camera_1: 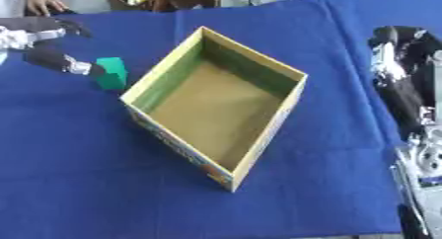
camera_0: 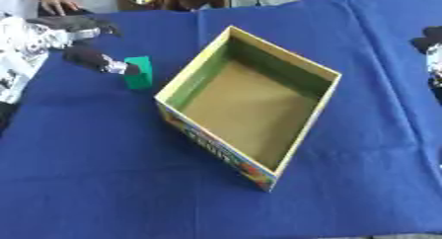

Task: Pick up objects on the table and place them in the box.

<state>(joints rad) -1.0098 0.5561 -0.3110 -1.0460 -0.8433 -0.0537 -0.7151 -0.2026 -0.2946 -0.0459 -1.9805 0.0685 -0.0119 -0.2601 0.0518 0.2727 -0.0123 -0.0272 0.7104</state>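
Left eye view first, from its left edge: the left hand (camera_0: pixel 86 55) reaches in toward a small green block (camera_0: pixel 138 72), a dark fingertip touching the block's left face. The fingers have not closed round the block; no finger shows on its far side. The block stands upright on the blue-covered desk (camera_0: pixel 103 183), just left of the cardboard box (camera_0: pixel 319 114) and apart from its left wall. The box lies open-topped and askew, its brown floor showing nothing inside.

To do this pick well, I judge the hand should settle thumb and fingers on opposite faces of the block before lifting, then raise it above the box's left rim rather than dragging it against the wall, and let go only over the middle of the floor.

Right of the box, the right hand (camera_1: pixel 401 60) rests idle, fingers relaxed, holding nothing.
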